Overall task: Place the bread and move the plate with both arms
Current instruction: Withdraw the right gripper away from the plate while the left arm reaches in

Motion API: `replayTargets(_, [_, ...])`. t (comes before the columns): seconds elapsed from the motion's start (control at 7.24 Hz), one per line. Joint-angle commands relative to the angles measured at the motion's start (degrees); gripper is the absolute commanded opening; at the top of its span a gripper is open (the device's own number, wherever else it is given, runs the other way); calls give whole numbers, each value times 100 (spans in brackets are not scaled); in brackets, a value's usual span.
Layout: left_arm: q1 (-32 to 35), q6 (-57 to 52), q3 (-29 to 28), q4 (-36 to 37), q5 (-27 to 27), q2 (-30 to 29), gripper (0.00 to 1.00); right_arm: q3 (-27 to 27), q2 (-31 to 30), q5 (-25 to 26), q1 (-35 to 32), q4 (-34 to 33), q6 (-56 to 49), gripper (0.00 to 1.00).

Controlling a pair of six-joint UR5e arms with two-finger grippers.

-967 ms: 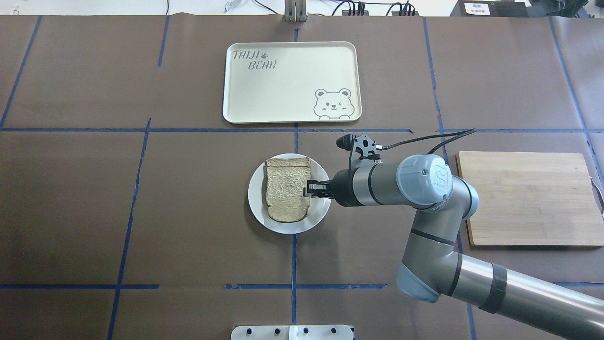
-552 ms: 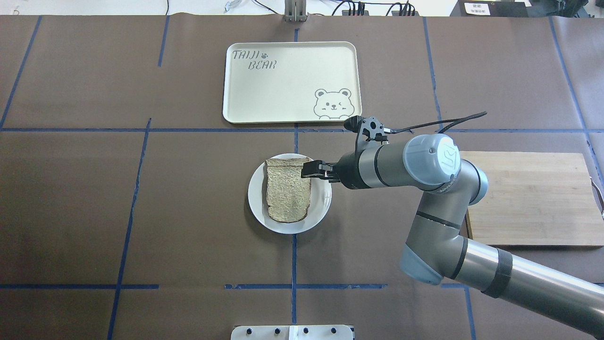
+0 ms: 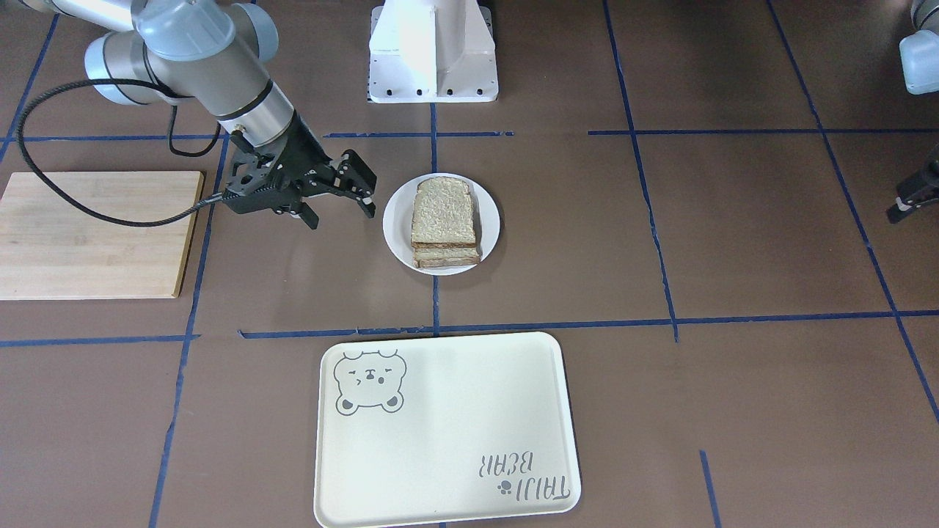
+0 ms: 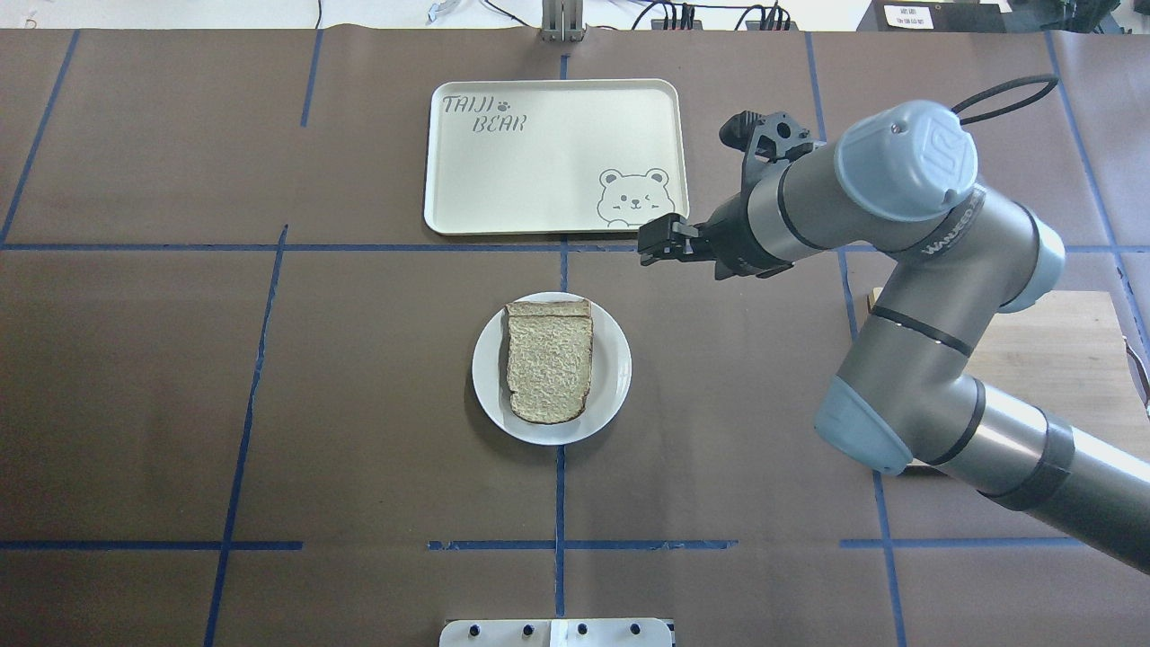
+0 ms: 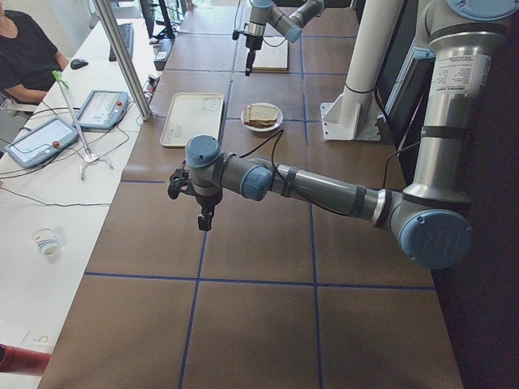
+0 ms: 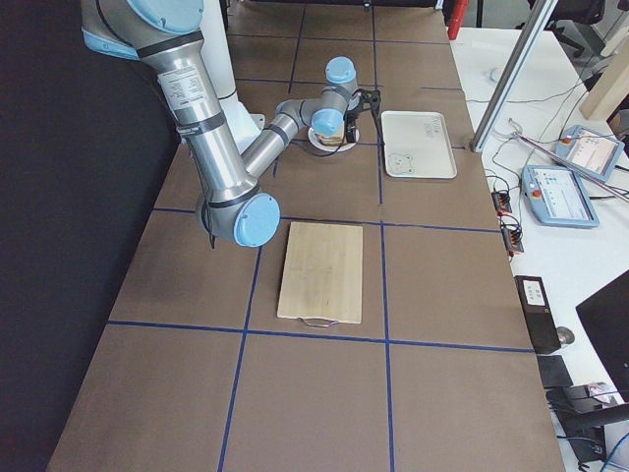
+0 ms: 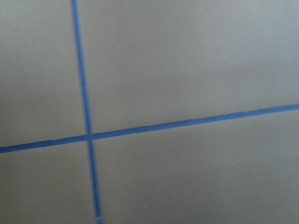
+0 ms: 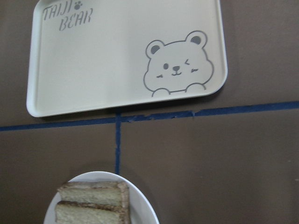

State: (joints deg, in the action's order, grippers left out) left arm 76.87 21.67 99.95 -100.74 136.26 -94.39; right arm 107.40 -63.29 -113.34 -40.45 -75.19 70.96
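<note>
The bread point(image 4: 550, 367) lies flat on top of other slices on the small white plate point(image 4: 616, 377) at the table's middle. In the front-facing view the bread point(image 3: 440, 209) tops the stack on the plate point(image 3: 490, 220). My right gripper point(image 4: 651, 244) is open and empty. It hangs above the table, apart from the plate, near the tray's bear corner, and it also shows in the front-facing view point(image 3: 341, 216). My left gripper point(image 5: 204, 220) is far off to the left over bare table. I cannot tell if it is open or shut.
A cream tray with a bear drawing point(image 4: 557, 157) lies beyond the plate. A wooden cutting board point(image 4: 1051, 359) lies on the right, partly under my right arm. The white base column point(image 3: 433, 48) stands at the near edge. Operators' tables line the far side.
My right gripper has left the bread's right edge, risen and moved away toward the tray's near right corner. The bread stays on the plate.
</note>
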Motion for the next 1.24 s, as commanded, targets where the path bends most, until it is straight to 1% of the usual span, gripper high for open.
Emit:
replayTargets(0.0, [-784,2243,-63,-1632,207,-88,100,631,-121,-39,-383,-1609,-1499,100])
replayTargets(0.14, [-1136,3263,-142,-2381,208,-228,100,763,-418,-160,-559,-1700,-1915,100])
replayTargets(0.28, [-1453,4065,-239,-2945,199,-386,100,677,-656,-779,-1065,-1718,-2450,100])
replayTargets(0.41, [-1647,4508,-440,-3447,199,-544,100,607,-936,-1256,-1479,-1710,-3186,100])
replayTargets(0.55, [-1884,5017,-633,-4009,120,-659,100,598,-1279,-1460,-1866,-1719,-3785,100])
replayTargets(0.69, [-2130,5744,-739,-4562,-133,-782,100,563,-1578,-1663,-2140,-1797,-4409,100])
replayTargets(0.83, [-2533,6439,-758,-5073,-701,-818,98,554,-1859,-1673,-2343,-1815,-5007,100])
replayTargets(0.97, [-2990,6794,-784,-5313,-1072,-844,94,440,-2132,-1743,-2675,-1789,-5431,100])
replayTargets(1.1, [-3368,7172,-785,-5341,-1398,-1019,86,161,-2222,-2283,-3131,-1789,-5635,100])
